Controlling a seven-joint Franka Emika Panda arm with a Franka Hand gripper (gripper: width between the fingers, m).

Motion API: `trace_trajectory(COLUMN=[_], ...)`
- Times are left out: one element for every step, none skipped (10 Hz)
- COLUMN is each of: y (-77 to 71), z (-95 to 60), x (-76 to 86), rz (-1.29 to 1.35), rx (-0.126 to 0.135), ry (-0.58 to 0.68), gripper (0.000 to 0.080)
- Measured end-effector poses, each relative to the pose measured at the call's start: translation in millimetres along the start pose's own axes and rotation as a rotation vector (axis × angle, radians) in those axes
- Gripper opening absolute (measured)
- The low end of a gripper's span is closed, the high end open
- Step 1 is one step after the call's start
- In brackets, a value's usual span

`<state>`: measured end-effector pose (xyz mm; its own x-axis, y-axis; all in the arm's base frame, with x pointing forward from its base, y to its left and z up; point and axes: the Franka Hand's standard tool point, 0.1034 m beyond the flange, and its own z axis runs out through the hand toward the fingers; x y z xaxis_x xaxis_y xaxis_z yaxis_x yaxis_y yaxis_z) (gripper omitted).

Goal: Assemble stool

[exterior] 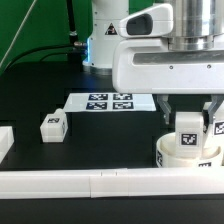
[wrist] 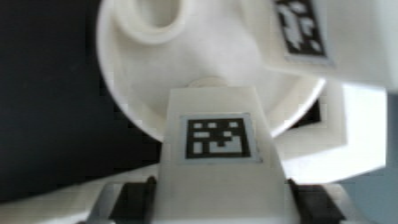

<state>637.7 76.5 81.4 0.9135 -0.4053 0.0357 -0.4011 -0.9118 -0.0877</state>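
The white seat drum (exterior: 186, 152) stands near the front rail at the exterior view's right. My gripper (exterior: 189, 118) is right over it, shut on a white tagged leg (exterior: 188, 128) held upright with its lower end at the drum's top. In the wrist view the leg (wrist: 217, 140) fills the middle, clamped between both black pads (wrist: 146, 200), with the drum's round face (wrist: 169, 85) and a hole in it behind. A second leg (exterior: 52, 125) lies on the black table at the left. Another white piece (exterior: 4, 140) shows at the left edge.
The marker board (exterior: 110, 101) lies flat behind the drum. A long white rail (exterior: 100, 183) runs along the table's front edge. The arm's white body (exterior: 150, 50) hangs over the right half of the table.
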Motion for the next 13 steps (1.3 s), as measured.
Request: trace_trajectory(y=[-4.2,-8.7,-9.4,-10.1,-12.1,-15.1,-17.6,-20.7,-27.6,-34.4,-37.1,-38.7,-37.6], z=[0.6,0.9,0.8,0.8,0.9,1.4,2.9,3.4,3.8,3.4,3.2,1.0,0.6], x=[0.1,-0.3,-0.8,-1.2,-2.3,-4.2,-6.5,-8.6,-12.5,-13.7,-13.9,-12.1,-11.1], rz=[0.16,0.279,0.3,0.345,0.424,0.51,0.684,0.834,1.009,1.188,1.248,1.379,1.423], rx=[0.034,0.06,0.062,0.069,0.078,0.09,0.116,0.122,0.129,0.152,0.169,0.187,0.196], ry=[0.004,0.019,0.016,0.011,0.002,-0.01,-0.038,-0.057,-0.08,-0.096,-0.096,-0.11,-0.116], gripper=[0.0337,0.0337,0.0337,0.0337,0.0337,0.0337,0.0337,0.0337,0.0337,0.0337,0.0337,0.0337,0.0337])
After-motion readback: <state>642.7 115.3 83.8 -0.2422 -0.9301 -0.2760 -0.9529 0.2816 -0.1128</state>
